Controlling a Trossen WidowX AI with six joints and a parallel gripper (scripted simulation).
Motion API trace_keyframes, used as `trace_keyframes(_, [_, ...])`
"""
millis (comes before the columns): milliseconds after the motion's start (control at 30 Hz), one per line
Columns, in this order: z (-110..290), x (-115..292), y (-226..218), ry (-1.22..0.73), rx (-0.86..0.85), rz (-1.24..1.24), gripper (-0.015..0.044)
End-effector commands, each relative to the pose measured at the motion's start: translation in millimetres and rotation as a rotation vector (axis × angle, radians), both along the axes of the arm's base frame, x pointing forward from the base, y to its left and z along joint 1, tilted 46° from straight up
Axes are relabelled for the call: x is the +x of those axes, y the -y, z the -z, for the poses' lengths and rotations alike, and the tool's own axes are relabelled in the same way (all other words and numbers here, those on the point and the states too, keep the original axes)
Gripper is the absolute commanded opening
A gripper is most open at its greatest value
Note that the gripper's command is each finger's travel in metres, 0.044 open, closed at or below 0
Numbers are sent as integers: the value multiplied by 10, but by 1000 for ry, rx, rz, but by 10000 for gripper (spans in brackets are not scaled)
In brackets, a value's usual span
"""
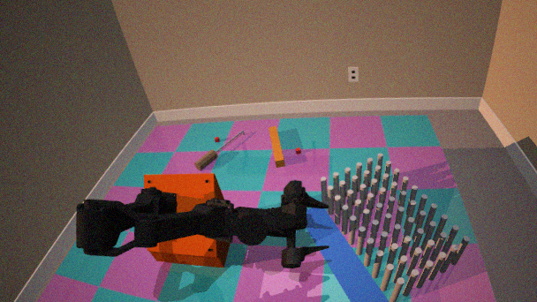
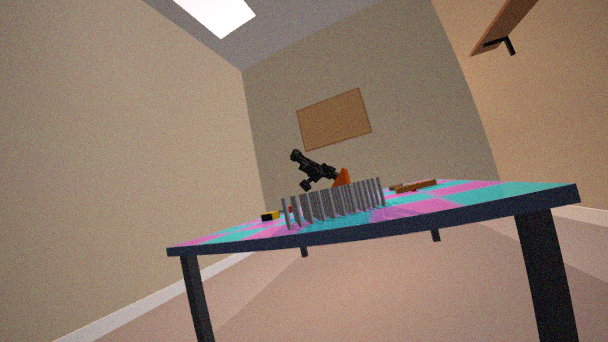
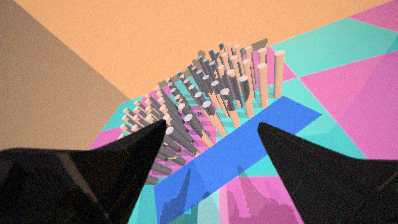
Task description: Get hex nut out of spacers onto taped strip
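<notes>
My gripper point(image 1: 327, 226) point(image 3: 211, 124) is open and empty. It hangs low over the near side of the blue taped strip point(image 1: 350, 261) point(image 3: 235, 152), with its fingers pointing at the spacers. The standing metal spacers point(image 1: 389, 216) point(image 2: 335, 200) point(image 3: 215, 95) all stand upright in a dense field just behind the strip. The hex nut is hidden among them in every view. A hook tool point(image 1: 211, 156) with a brown handle and a thin wire lies far back on the left. An orange bar point(image 1: 276, 147) lies to the right of it.
An orange block point(image 1: 187, 191) sits under my arm. Two small red cubes point(image 1: 217, 139) point(image 1: 298, 150) lie near the tools. A yellow object point(image 2: 270, 215) lies at the table's far left edge in the exterior view. The table edge point(image 2: 450, 212) runs right behind the spacers.
</notes>
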State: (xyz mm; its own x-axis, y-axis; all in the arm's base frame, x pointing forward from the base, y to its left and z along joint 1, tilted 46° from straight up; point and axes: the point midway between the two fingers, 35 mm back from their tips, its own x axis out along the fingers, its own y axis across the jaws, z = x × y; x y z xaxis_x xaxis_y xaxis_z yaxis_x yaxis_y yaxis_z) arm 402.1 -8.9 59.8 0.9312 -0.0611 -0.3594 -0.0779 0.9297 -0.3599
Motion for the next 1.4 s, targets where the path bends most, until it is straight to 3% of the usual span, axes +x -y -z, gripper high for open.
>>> trace_keyframes(0, [7, -3, -3, -1, 6, -1, 440])
trace_keyframes(200, [138, -12, -199, -52, 22, -45, 440])
trace_keyframes(533, [673, -210, -1253, -268, 100, -269, 440])
trace_keyframes(733, [1038, -567, -2002, -435, 136, -418, 440])
trace_keyframes(1100, [1900, -1968, -3003, -896, 48, -547, 440])
trace_keyframes(1367, [2470, -3223, -3178, -1153, -191, -546, 440])
